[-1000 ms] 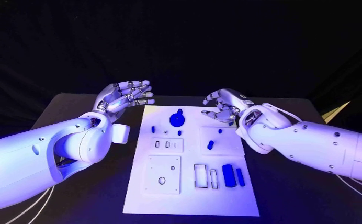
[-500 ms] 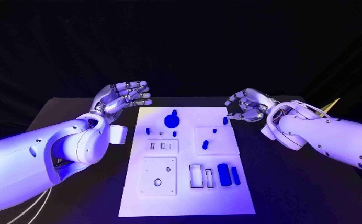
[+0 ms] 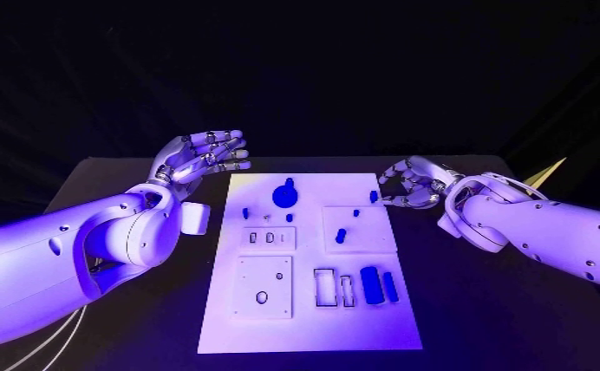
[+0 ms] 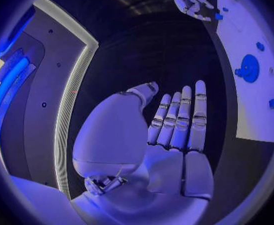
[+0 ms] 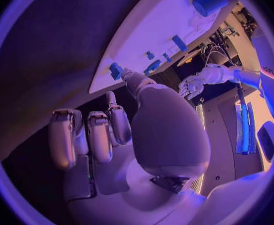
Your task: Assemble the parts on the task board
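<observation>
The white task board (image 3: 313, 328) lies mid-table with blue parts on it. A round disc part (image 3: 285, 196) sits at the far end and an oblong part (image 3: 340, 235) in the middle. Two blocks (image 3: 370, 282) lie at the near right. A small part (image 3: 373, 196) rests by the far right edge. My right hand (image 3: 413, 182) hovers just off that edge with its fingers curled in, holding nothing. In the right wrist view its thumb reaches close to the small part (image 5: 116, 71). My left hand (image 3: 206, 154) is raised beside the far left corner, fingers straight and apart.
A square plate with a hole (image 3: 265, 286) and narrow slots (image 3: 325, 289) occupy the board's near half. Black table (image 3: 150, 336) surrounds the board. In the left wrist view the board (image 4: 249, 105) and disc part (image 4: 247, 68) lie to one side of the palm.
My right hand has drawn back to the right, from over the board's far right area to just off its edge. The left hand has hardly moved.
</observation>
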Motion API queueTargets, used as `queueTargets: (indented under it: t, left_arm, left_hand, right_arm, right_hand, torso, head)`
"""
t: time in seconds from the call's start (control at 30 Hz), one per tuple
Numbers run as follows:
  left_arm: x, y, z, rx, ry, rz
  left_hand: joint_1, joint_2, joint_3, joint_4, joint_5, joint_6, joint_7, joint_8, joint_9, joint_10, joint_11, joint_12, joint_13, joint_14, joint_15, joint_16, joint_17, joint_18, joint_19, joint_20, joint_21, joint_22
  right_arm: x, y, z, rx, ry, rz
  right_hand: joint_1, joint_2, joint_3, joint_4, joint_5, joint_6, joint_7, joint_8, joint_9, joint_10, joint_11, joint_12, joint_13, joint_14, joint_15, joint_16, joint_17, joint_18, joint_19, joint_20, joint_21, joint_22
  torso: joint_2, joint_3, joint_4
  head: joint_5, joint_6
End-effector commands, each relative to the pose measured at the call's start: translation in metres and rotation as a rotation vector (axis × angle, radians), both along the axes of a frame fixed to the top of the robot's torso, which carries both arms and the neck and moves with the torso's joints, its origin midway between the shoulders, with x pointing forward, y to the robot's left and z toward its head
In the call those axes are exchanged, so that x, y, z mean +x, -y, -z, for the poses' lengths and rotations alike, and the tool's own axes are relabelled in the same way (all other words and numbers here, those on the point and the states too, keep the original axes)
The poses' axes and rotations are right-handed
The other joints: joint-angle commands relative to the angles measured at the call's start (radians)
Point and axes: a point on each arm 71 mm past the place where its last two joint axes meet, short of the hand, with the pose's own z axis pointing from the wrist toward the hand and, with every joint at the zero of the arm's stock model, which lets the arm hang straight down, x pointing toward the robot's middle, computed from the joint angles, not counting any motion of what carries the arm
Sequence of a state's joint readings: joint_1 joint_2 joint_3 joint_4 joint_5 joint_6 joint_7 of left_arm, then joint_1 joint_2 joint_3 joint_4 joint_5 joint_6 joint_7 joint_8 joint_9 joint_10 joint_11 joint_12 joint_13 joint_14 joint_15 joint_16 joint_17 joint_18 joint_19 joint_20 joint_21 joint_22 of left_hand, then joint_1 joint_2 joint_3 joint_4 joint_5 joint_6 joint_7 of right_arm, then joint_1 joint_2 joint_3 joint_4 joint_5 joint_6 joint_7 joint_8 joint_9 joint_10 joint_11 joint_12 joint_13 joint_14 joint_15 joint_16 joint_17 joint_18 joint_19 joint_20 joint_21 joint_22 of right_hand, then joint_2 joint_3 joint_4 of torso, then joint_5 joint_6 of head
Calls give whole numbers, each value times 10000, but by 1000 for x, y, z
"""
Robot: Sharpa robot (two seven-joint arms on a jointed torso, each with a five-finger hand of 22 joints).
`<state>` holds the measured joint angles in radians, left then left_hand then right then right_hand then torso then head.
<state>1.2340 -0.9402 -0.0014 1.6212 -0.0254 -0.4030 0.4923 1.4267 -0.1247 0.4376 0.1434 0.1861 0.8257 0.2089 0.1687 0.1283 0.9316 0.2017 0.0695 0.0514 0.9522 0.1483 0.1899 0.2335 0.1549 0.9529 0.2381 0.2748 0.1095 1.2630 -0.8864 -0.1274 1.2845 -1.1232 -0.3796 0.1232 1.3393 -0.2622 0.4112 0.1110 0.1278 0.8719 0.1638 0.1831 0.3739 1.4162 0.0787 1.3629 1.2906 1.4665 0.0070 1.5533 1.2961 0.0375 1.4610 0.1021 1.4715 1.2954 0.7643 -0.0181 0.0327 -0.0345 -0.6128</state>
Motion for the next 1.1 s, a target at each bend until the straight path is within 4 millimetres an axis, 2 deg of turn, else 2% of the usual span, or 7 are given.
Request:
queueTargets:
  t: [0.03,0.37,0.67,1.1]
  left_arm:
    - [0,2,-1,-28,38,62]
    - [0,1,0,-21,37,44]
    - [0,1,0,-20,31,45]
    - [0,1,0,-16,25,41]
  left_hand:
    - [-77,-111,48,-34,146,76,274,127,105,162,-79,-43,132,-56,-7,82,155,234,191,-43,189,185]
    - [-77,-111,48,-34,146,76,274,127,105,162,-79,-43,132,-56,-7,82,155,234,191,-43,189,185]
    - [-77,-111,48,-34,146,76,274,127,105,162,-79,-43,132,-56,-7,82,155,234,191,-43,189,185]
    - [-77,-111,48,-34,146,76,274,127,105,162,-79,-43,132,-56,-7,82,155,234,191,-43,189,185]
  right_arm:
    - [0,-2,4,-85,-100,-22]
    - [3,-7,10,-167,-230,29]
    - [6,-14,13,-167,-303,-20]
    - [7,-19,16,-179,-402,-91]
  right_hand:
    - [249,153,-72,-162,116,-61,22,-194,11,-270,18,13,799,1036,-10,165,2718,-116,586,61,18,2023]
    - [207,416,51,-96,121,291,-29,-52,76,-82,-25,205,974,1041,-34,172,2741,-146,657,52,133,2116]
    - [144,720,385,-42,122,569,-127,16,91,65,-111,338,1099,1043,-116,175,2747,-170,710,-15,223,2190]
    - [157,826,552,-77,120,672,-168,37,94,153,-152,424,1184,1043,-157,175,2747,-198,765,-55,328,2270]
  torso:
    - [-3,-20,-1]
    - [-13,-30,-5]
    - [-13,-20,-8]
    - [-18,-26,-21]
  head:
    - [-13,-21]
    - [11,-60]
    - [30,-82]
    - [65,-107]
